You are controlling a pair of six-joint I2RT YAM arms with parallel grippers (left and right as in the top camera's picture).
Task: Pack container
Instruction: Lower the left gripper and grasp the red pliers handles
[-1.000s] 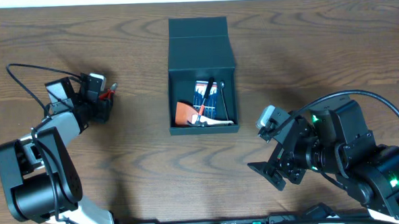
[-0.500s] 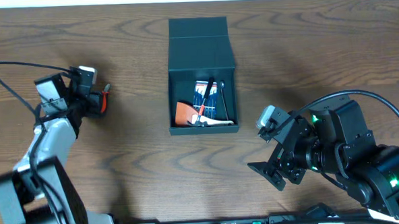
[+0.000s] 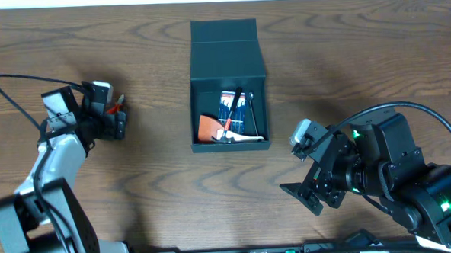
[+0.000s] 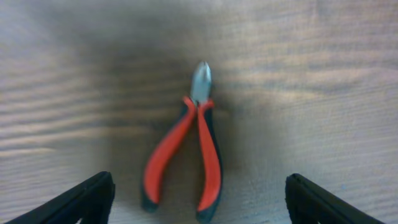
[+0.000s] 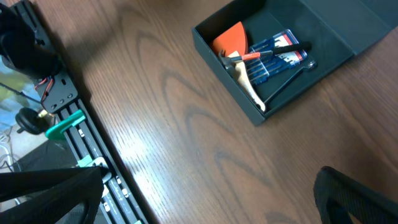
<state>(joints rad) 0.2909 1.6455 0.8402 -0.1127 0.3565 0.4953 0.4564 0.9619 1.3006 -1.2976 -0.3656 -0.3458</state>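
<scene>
The right gripper hangs with jaws wide. The left gripper, spread wide, hovers over red-handled steel pliers lying flat on the wooden table. Closing off-centre could skid them. Beyond, the dark teal-black square cardboard container sits open mid-table.

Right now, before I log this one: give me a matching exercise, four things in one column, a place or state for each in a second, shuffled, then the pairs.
Things
1. pliers
2. container
3. left gripper
4. right gripper

Place or state
A. jaws open over bare table, holding nothing
B. lid open, partly packed
C. lying flat on the wood, not gripped
D. jaws open, one on each side of the pliers

Pairs: 1-C, 2-B, 3-D, 4-A
</scene>
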